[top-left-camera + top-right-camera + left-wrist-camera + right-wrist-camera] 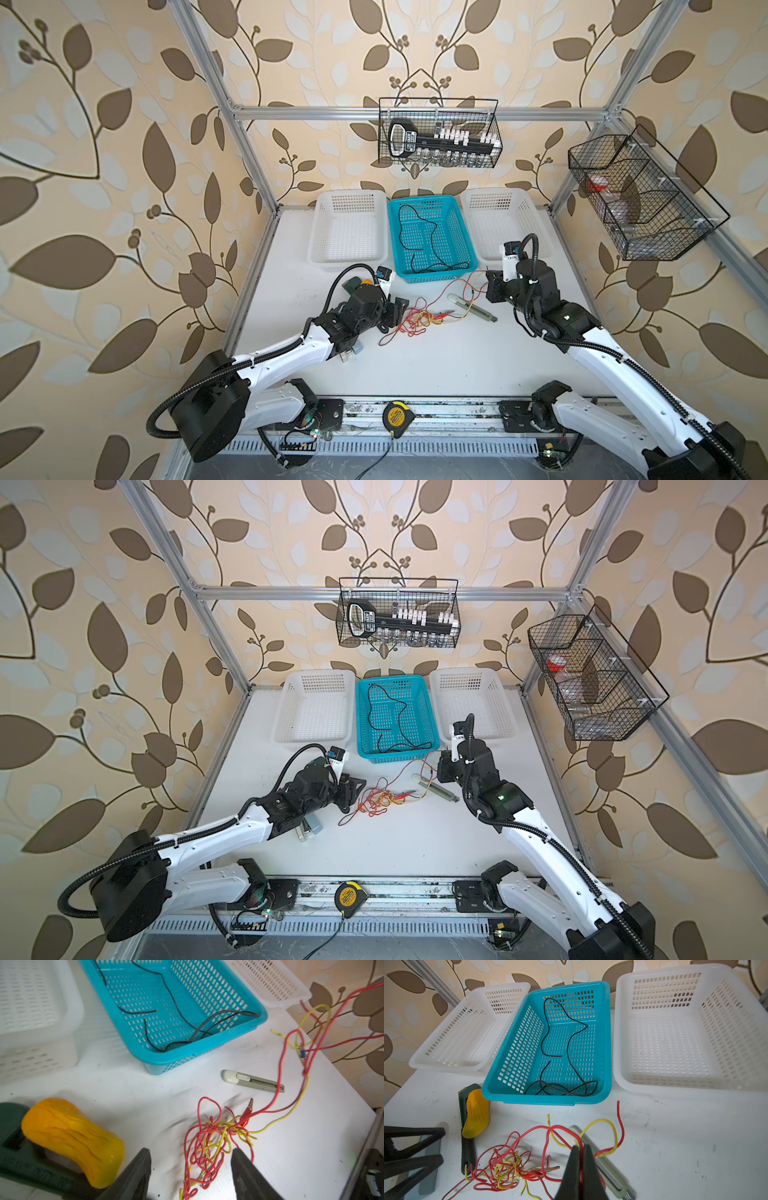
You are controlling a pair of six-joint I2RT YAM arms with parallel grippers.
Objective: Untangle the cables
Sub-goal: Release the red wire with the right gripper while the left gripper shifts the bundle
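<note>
So far you have one colour sorted out of three. The black cable lies by itself in the teal basket, loosely looped on its floor and clear of the others.

The red and yellow cables are not yet apart. Most of their length sits in a knotted clump on the table, just in front of your left gripper. From the clump, several strands of both colours rise and run across to your right gripper.

That right gripper is pinched tight on a red strand and a yellow one together, held off the table near the teal basket's front corner and above the utility knife. Your left gripper's jaws stand well apart with strands of the clump lying between them, and they grip nothing.

A red alligator clip pokes out at the clump's edge and looks likely to snag as loops are drawn through.

I judge you about a third of the way, with the harder part left: working red free of yellow. The two white baskets beside the teal one hold no cable. The green clamp with the yellow handle lies close to your left gripper.
</note>
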